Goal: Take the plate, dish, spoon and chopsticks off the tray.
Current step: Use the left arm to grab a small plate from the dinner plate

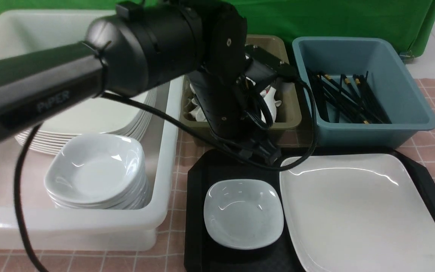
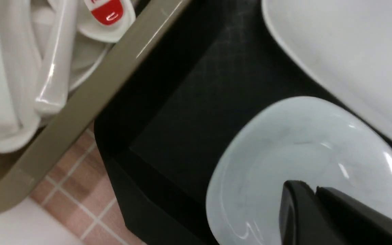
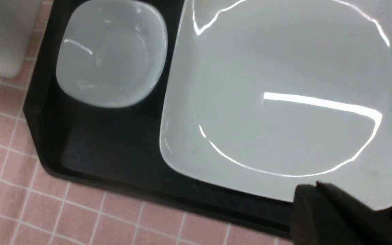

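The black tray [image 1: 198,226] holds the small pale dish [image 1: 243,213] on its left and the large white plate [image 1: 353,211] on its right. No spoon or chopsticks lie on the tray. White spoons [image 2: 51,68] are piled in the olive tub [image 1: 291,109], and black chopsticks [image 1: 347,98] lie in the blue tub [image 1: 410,124]. My left arm reaches across to the tray's back edge. Its gripper [image 2: 315,187] hangs shut and empty above the dish [image 2: 301,146]. My right gripper [image 3: 315,185] is shut and empty over the plate's [image 3: 284,88] near rim.
A big white tub [image 1: 164,211] left of the tray holds a stack of plates [image 1: 89,117] and a stack of dishes [image 1: 96,170]. The olive and blue tubs stand just behind the tray. A pink checked cloth [image 3: 9,143] covers the table.
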Robot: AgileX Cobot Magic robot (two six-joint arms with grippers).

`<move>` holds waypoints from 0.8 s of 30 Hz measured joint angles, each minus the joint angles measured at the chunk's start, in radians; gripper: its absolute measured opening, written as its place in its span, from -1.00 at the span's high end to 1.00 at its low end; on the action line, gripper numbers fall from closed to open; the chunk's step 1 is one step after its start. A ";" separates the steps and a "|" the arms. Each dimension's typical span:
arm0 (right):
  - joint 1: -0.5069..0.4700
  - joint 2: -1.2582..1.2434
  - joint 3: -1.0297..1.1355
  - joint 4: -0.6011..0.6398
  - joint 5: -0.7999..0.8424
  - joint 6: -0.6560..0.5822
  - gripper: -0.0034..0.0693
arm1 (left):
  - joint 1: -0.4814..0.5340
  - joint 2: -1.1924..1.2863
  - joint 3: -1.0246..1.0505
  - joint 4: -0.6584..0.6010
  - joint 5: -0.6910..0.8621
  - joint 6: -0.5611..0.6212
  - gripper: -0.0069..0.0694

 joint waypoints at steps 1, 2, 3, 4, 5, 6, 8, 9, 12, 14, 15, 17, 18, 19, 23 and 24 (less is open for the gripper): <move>0.000 -0.005 0.005 0.000 0.000 -0.003 0.82 | 0.000 0.004 0.000 0.000 -0.001 0.000 0.57; 0.000 -0.012 0.011 0.005 0.000 -0.011 0.82 | 0.000 0.021 0.000 0.005 -0.001 0.001 0.52; 0.000 -0.024 0.020 0.011 0.001 -0.018 0.82 | 0.000 0.055 0.000 0.017 -0.002 0.004 0.34; 0.000 -0.026 0.020 0.011 0.003 -0.019 0.82 | 0.000 0.059 0.000 0.017 -0.002 0.005 0.34; 0.000 -0.029 0.021 0.014 0.005 -0.033 0.82 | 0.000 0.090 0.000 0.029 -0.007 0.009 0.12; 0.000 -0.029 0.021 0.018 0.008 -0.037 0.82 | 0.000 0.104 0.000 0.035 -0.008 0.009 0.02; 0.000 -0.030 0.021 0.039 0.017 -0.073 0.82 | 0.000 0.135 0.000 0.052 -0.014 0.011 -0.22; 0.000 -0.029 0.021 0.054 0.026 -0.116 0.82 | 0.000 0.145 0.000 0.062 -0.019 0.012 -0.34; 0.000 -0.027 0.021 0.153 0.057 -0.278 0.82 | 0.005 0.163 0.000 0.091 -0.024 0.011 -0.61; 0.000 -0.027 0.022 0.196 0.068 -0.350 0.82 | 0.007 0.168 0.000 0.104 -0.025 0.000 -0.67; 0.000 -0.027 0.023 0.241 0.077 -0.399 0.82 | 0.013 0.171 0.000 0.122 -0.030 -0.007 -0.72; 0.000 -0.027 0.023 0.282 0.079 -0.456 0.82 | 0.027 0.175 0.000 0.132 -0.039 -0.012 -0.73; 0.000 -0.027 0.024 0.296 0.079 -0.474 0.82 | 0.040 0.176 0.000 0.127 -0.041 -0.016 -0.72; 0.000 -0.027 0.024 0.300 0.079 -0.484 0.82 | 0.045 0.176 0.000 0.124 -0.043 -0.016 -0.71; 0.000 -0.027 0.027 0.310 0.074 -0.503 0.82 | 0.075 0.176 0.000 0.075 -0.061 -0.015 -0.59; 0.000 -0.027 0.027 0.312 0.070 -0.504 0.82 | 0.080 0.176 0.000 0.059 -0.062 -0.009 -0.57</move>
